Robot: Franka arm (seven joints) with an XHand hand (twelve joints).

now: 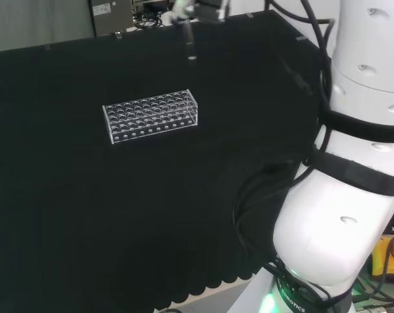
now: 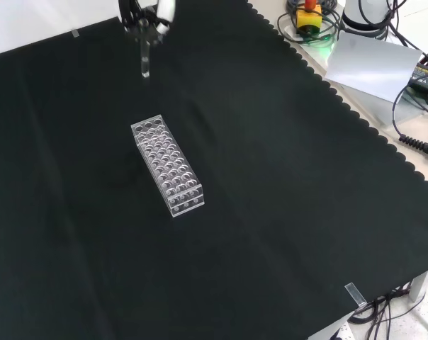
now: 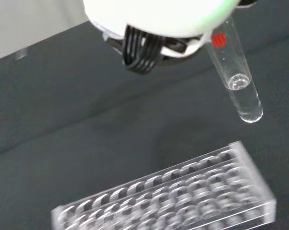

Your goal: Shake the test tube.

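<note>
A clear test tube [image 1: 190, 44] hangs upright in the air above the black cloth, held at its top by the hand [image 1: 182, 9] at the far edge of the bench in the head view. From the front camera, the hand [image 2: 147, 15] is at the top edge with the test tube [image 2: 144, 61] below it, beyond the rack's far end. Seen from the wrist, the test tube [image 3: 237, 80] has a little clear liquid at its rounded bottom and a red mark near the hand [image 3: 159, 19]. A clear plastic tube rack [image 1: 151, 115] [image 2: 167, 167] [image 3: 175, 196] lies on the cloth with nothing in its holes.
The arm's white links [image 1: 353, 163] fill the right of the head view. Off the cloth's scalloped edge lie a yellow box with a red button [image 2: 307, 15], a white sheet [image 2: 373, 65] and cables [image 2: 416, 138].
</note>
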